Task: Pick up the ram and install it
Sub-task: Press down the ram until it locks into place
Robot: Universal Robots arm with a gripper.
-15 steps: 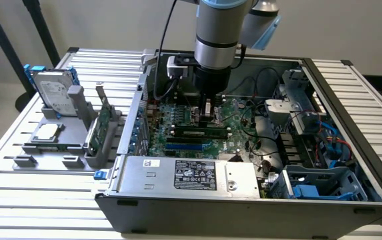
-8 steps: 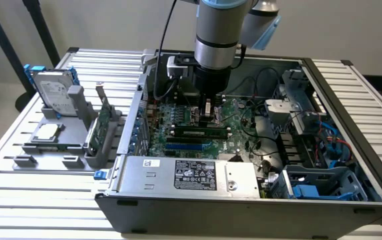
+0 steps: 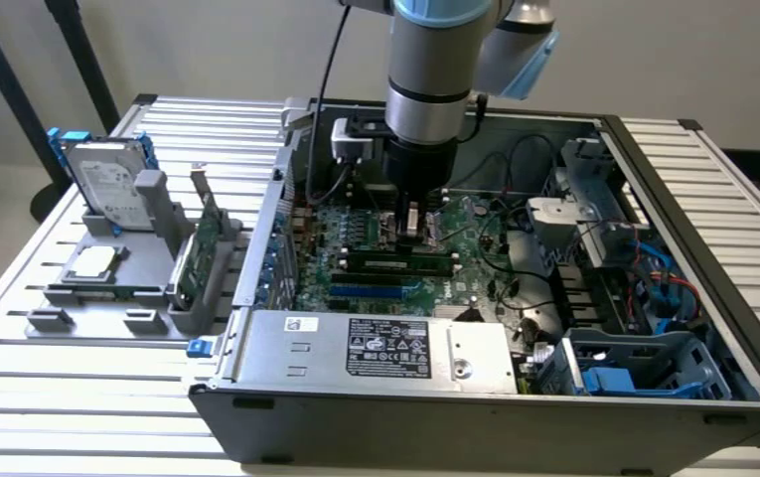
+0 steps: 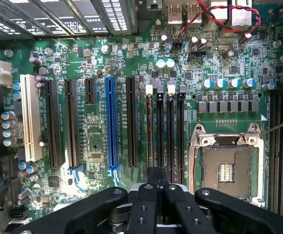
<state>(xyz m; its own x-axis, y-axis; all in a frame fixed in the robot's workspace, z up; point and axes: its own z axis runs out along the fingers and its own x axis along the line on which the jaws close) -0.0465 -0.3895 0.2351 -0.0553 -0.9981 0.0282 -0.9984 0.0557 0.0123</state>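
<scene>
The ram (image 3: 393,264), a long narrow green stick with dark chips and a white label, stands on edge in a memory slot of the motherboard (image 3: 475,221) inside the open computer case (image 3: 697,229). In the wrist view the ram (image 4: 150,131) shows edge-on in the outermost of the parallel memory slots (image 4: 171,136). My gripper (image 3: 414,237) points straight down just over the ram's top edge. Its fingers (image 4: 156,178) are shut together with nothing between them, over the middle of the slots. Whether they touch the ram I cannot tell.
A grey rack on the exterior view's left holds a silver hard drive (image 3: 101,184) and a green expansion card (image 3: 194,253). The power supply (image 3: 380,348) fills the case's near side. An open CPU socket (image 4: 227,170) lies beside the slots. Cables and a drive cage (image 3: 598,214) crowd the case's right side.
</scene>
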